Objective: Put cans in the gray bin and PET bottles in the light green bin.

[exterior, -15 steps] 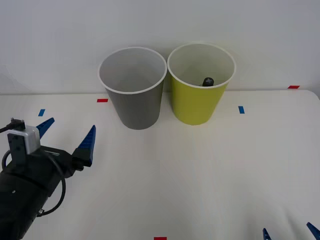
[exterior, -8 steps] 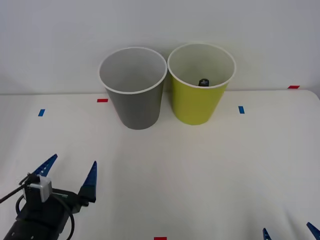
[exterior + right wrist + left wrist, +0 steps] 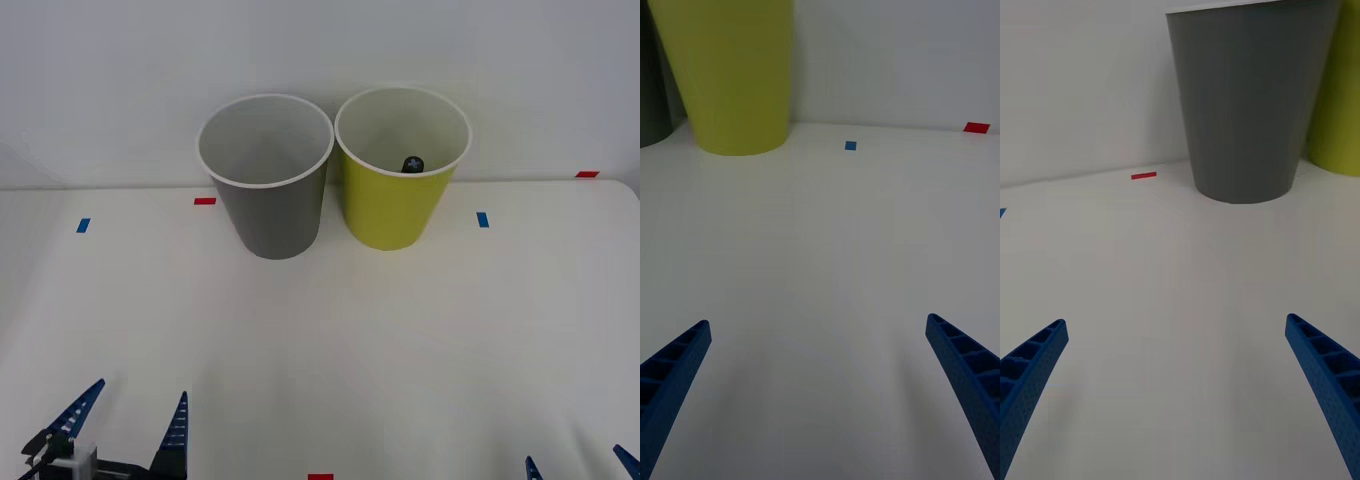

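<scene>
The bottle (image 3: pixel 414 163) lay inside the light green bin (image 3: pixel 392 215), just beside the gray bin (image 3: pixel 271 215), while the left gripper (image 3: pixel 125 425) and right gripper (image 3: pixel 580 464) sat spread, empty, low near the table's (image 3: pixel 400 340) front edge.

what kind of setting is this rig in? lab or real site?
Likely a lab test bench: a plain white table against a bare white wall, red and blue tape markers on it, and only two cup-shaped bins, the gray bin and the light green bin.
</scene>
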Controlling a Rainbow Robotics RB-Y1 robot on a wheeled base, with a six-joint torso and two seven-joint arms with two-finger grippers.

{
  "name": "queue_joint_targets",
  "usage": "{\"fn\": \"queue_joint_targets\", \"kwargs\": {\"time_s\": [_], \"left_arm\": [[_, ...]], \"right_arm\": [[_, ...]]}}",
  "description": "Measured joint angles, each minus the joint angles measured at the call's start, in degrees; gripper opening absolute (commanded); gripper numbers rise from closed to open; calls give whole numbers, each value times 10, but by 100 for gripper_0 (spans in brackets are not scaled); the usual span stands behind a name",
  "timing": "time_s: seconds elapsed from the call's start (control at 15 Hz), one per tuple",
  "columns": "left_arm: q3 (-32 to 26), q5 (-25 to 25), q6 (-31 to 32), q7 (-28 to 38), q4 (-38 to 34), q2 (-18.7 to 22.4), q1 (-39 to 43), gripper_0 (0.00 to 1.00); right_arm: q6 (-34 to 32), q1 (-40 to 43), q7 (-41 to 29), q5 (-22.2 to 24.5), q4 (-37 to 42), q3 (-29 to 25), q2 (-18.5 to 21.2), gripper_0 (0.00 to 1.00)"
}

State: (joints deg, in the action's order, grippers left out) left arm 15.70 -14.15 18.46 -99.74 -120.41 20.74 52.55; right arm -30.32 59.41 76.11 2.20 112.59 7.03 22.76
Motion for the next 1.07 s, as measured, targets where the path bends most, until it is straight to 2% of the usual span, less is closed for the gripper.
{"fn": "queue_joint_targets", "kwargs": {"time_s": [0.27, 0.67, 1.07], "left_arm": [[17, 11, 61, 12, 48, 2, 14, 100], [22, 24, 61, 13, 59, 17, 54, 100], [22, 27, 61, 10, 58, 18, 56, 100]], "right_arm": [[0, 0, 0, 0, 0, 0, 0, 100], [0, 0, 0, 0, 0, 0, 0, 100], [0, 0, 0, 0, 0, 0, 0, 100]]}}
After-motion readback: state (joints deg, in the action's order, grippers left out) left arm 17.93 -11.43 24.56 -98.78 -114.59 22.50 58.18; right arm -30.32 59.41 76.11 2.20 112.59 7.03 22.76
